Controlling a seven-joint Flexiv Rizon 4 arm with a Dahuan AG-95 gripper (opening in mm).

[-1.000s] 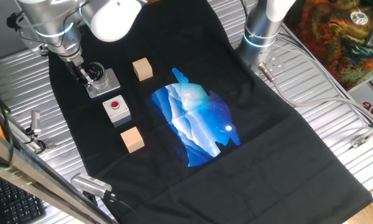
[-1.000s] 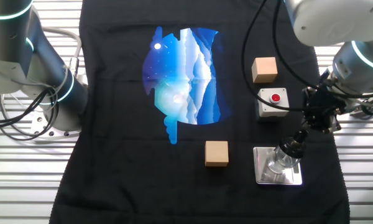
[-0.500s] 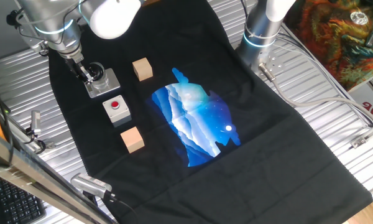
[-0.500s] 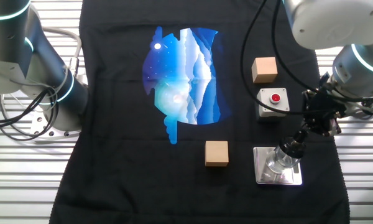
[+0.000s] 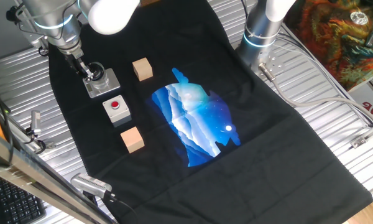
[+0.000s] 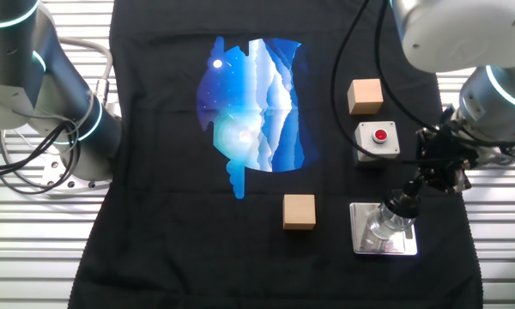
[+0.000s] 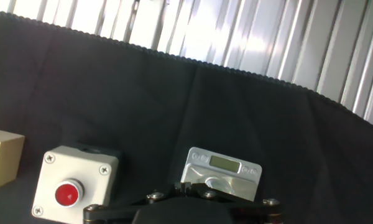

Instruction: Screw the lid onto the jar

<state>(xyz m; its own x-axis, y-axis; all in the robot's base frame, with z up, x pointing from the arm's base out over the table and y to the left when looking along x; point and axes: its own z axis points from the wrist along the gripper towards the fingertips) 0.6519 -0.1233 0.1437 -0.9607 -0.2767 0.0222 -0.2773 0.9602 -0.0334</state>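
Note:
The jar (image 5: 100, 78) is a small clear cylinder standing on a grey digital scale at the cloth's far left. The black lid (image 5: 96, 69) sits on top of it, its paler centre showing. My gripper (image 5: 86, 71) leans in from the upper left, its tips against the lid's side. In the other fixed view the gripper (image 6: 425, 172) meets the lid (image 6: 398, 207) above the jar (image 6: 382, 225) and scale (image 6: 365, 245). The hand view shows the gripper (image 7: 188, 185) with its jaws close together, the scale (image 7: 229, 167) beyond; the lid is hidden there.
A grey box with a red button (image 5: 116, 109) (image 6: 378, 140) (image 7: 74, 183) stands beside the jar. Two wooden cubes (image 5: 142, 69) (image 5: 132, 139) lie on the black cloth with its blue print (image 5: 193, 121). A second arm's base (image 5: 261, 31) stands at the far edge.
My wrist has shifted slightly away from the jar while the fingertips stay at the lid. Jar, scale and lid have not moved.

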